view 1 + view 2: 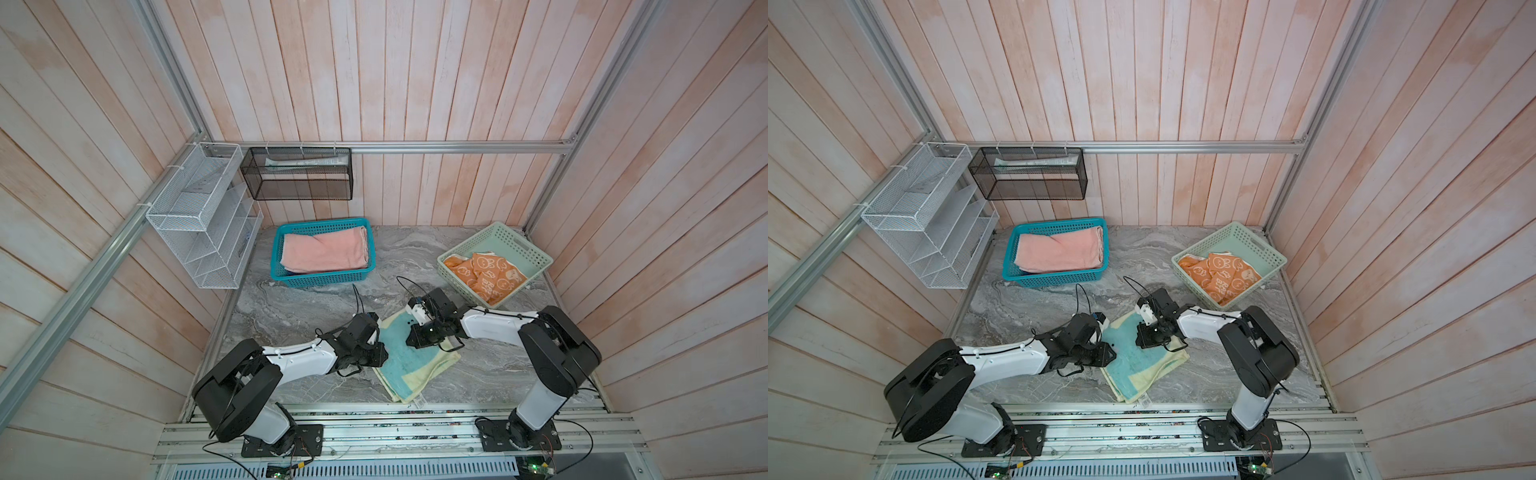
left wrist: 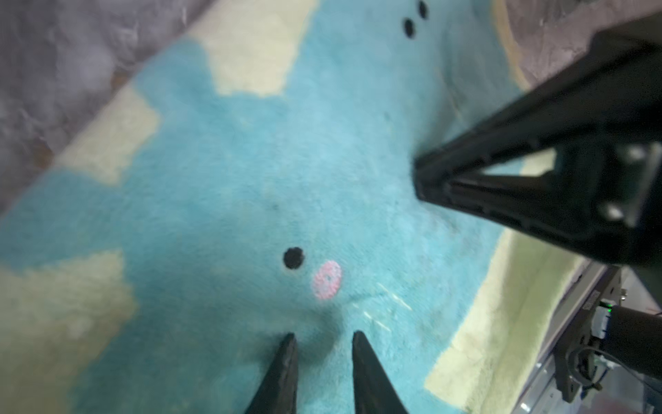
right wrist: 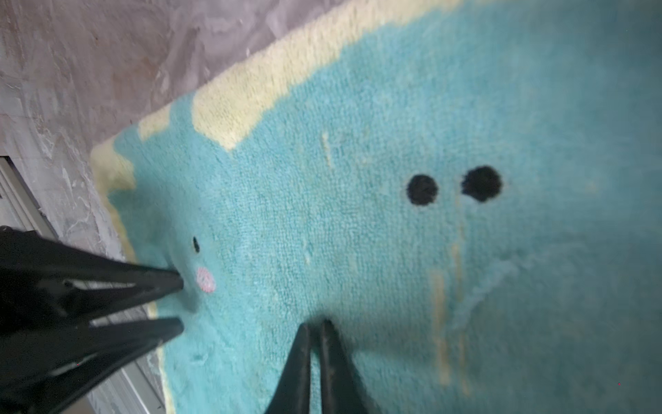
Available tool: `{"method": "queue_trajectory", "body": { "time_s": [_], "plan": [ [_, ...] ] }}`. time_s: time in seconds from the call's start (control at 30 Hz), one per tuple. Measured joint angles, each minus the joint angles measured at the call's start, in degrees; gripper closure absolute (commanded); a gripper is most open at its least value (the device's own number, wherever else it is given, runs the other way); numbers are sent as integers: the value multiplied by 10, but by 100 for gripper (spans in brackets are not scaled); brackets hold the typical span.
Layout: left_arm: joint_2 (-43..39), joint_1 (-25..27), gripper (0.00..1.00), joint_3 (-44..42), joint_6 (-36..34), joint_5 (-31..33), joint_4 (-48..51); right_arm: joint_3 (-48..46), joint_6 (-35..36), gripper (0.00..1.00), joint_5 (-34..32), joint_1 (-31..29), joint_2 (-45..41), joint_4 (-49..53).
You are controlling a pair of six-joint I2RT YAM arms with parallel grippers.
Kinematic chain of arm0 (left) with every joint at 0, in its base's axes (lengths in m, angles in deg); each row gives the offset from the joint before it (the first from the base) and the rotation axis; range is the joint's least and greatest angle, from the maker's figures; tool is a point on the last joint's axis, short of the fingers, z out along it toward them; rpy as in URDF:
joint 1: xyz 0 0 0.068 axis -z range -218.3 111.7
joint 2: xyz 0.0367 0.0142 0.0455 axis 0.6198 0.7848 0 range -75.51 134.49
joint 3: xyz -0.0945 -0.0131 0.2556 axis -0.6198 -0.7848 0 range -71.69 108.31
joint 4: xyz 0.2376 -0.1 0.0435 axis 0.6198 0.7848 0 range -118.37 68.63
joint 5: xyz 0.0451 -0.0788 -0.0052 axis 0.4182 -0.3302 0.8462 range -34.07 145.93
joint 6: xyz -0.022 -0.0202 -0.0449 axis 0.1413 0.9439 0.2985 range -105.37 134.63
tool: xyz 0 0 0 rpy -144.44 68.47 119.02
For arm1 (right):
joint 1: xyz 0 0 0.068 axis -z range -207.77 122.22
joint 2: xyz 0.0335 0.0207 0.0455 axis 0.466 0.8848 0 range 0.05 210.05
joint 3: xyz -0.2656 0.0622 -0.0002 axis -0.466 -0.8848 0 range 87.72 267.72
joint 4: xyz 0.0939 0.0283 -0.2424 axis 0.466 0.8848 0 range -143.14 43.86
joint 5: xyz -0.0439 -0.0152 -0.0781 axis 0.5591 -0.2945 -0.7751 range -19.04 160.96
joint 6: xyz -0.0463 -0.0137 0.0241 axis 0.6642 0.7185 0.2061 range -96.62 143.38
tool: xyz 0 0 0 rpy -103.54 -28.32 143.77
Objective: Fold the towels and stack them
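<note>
A pale yellow towel with a teal pattern [image 1: 409, 365] [image 1: 1138, 365] lies folded on the marble table near the front edge in both top views. My left gripper [image 1: 383, 353] [image 2: 324, 337] stands open, its tips pressing down on the towel's left part with nothing between them. My right gripper [image 1: 409, 340] [image 3: 317, 322] presses on the towel's middle, its fingers almost together, holding nothing. A salmon pink towel [image 1: 324, 251] lies folded in the teal basket [image 1: 320, 280]. An orange towel with white rabbits [image 1: 486, 272] lies crumpled in the pale green tray [image 1: 515, 245].
The teal basket stands at the back left of the marble table [image 1: 311, 307], the green tray at the back right. A white wire rack [image 1: 199, 216] and a black mesh rack [image 1: 297, 174] hang on the wall. A metal rail [image 1: 395, 432] runs along the front.
</note>
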Motion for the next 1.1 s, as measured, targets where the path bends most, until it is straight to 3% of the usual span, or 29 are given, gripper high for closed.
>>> {"method": "queue_trajectory", "body": {
  "time_s": [0.1,0.3,0.5,0.8,0.97,1.1],
  "plan": [
    [1,-31,66,0,14,-11,-8,-17,-16,70,-12,-4,-50,40],
    [1,-105,58,1,35,-41,-19,38,-17,64,-48,44,-106,69],
    [10,-150,56,16,40,-68,-19,51,-8,62,-69,135,-82,59],
    [48,-185,54,45,50,-95,-35,51,-9,57,-87,140,-30,50],
    [80,-185,55,56,51,-120,-48,51,-9,56,-97,144,-19,44],
    [84,-185,67,57,55,-133,-57,51,-8,56,-95,155,-9,39]
  ]
}}
